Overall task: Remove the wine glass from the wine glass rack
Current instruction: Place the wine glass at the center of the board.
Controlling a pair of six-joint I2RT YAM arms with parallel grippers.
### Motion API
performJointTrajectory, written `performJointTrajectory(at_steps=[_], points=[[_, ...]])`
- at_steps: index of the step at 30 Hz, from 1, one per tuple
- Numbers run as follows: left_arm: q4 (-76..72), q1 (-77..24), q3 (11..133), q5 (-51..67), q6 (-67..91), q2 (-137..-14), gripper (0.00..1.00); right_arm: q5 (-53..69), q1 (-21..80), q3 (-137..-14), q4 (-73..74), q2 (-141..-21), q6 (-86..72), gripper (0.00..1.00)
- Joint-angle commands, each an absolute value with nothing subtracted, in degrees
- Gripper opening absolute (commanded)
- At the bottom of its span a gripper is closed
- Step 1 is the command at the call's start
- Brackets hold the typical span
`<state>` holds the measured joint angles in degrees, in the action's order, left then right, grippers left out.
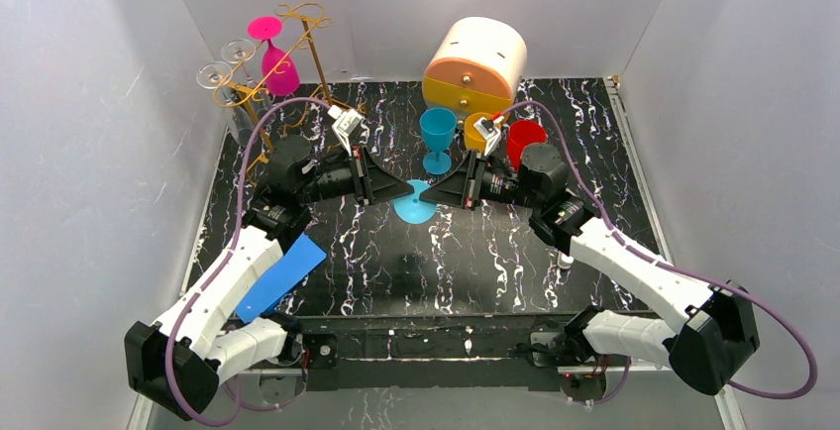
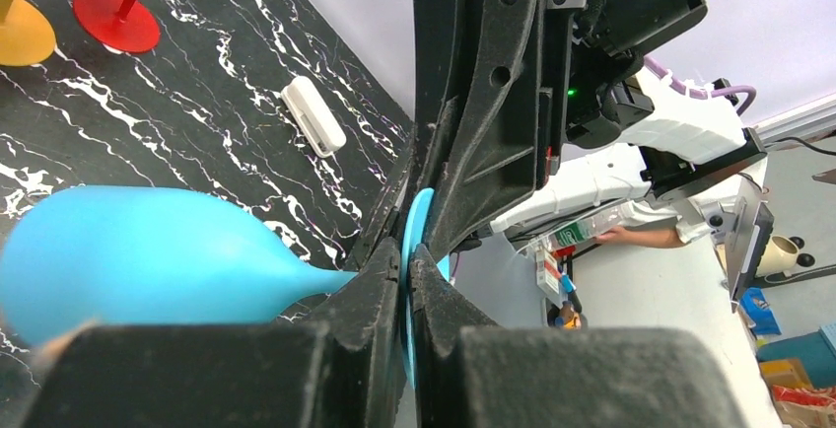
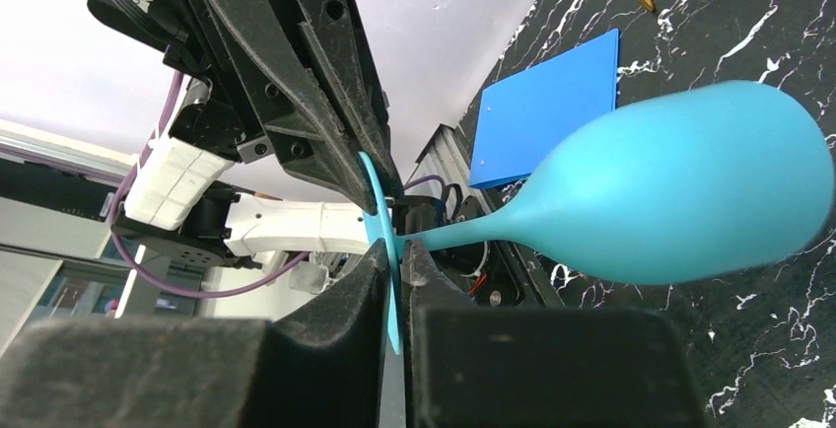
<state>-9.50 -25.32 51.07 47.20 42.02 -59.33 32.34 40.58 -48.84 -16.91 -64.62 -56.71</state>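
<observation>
left gripper (image 2: 406,255) clamped on the foot of the blue wine glass (image 2: 148,250); right gripper (image 3: 394,250) pinched on the same foot. Glass is mid-table, off the wine glass rack (image 1: 319,53) at far left. Thin foot may pivot, so confirm the right grip before left releases.

Left tool (image 2: 406,285) pinched on the foot disc of the blue wine glass (image 2: 148,260), bowl out left above the marbled desk (image 2: 197,122); right tool (image 2: 426,213) seemingly clamps the same disc, contact partly hidden.
</observation>
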Motion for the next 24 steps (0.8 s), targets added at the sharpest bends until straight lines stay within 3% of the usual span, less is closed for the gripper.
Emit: performJointTrajectory(at_steps=[1,3,5,6,8,11,13,24], points=[[-9.1,-25.6,50.9,46.5,41.0,-58.4,0.00,33.7,40.8,-48.2,-21.6,-63.5,-57.4,0.10],[-8.2,-25.6,51.2,46.5,40.2,-58.4,0.00,33.7,40.8,-48.1,-21.9,-63.5,-57.5,0.03],[-4.4,-25.6,52.4,46.3,37.7,-58.6,0.00,33.5,40.8,-48.2,-21.9,-63.5,-57.3,0.01],[-1.7,-25.6,53.4,45.8,36.1,-58.7,0.04,33.2,40.8,-48.2,-21.7,-63.4,-57.1,0.01],[6.1,-25.6,55.9,44.0,31.7,-59.1,0.27,32.4,40.8,-48.1,-20.8,-63.1,-56.5,0.01],[14.9,-25.6,59.0,41.7,26.7,-59.2,0.46,31.1,40.7,-47.6,-19.8,-62.6,-56.1,0.01],[16.8,-25.6,59.1,42.1,26.1,-58.6,0.52,30.3,40.6,-47.0,-20.1,-62.3,-56.4,0.01],[15.8,-25.9,57.6,51.9,29.2,-59.0,0.52,29.9,40.5,-45.6,-22.5,-62.1,-56.6,0.01]])
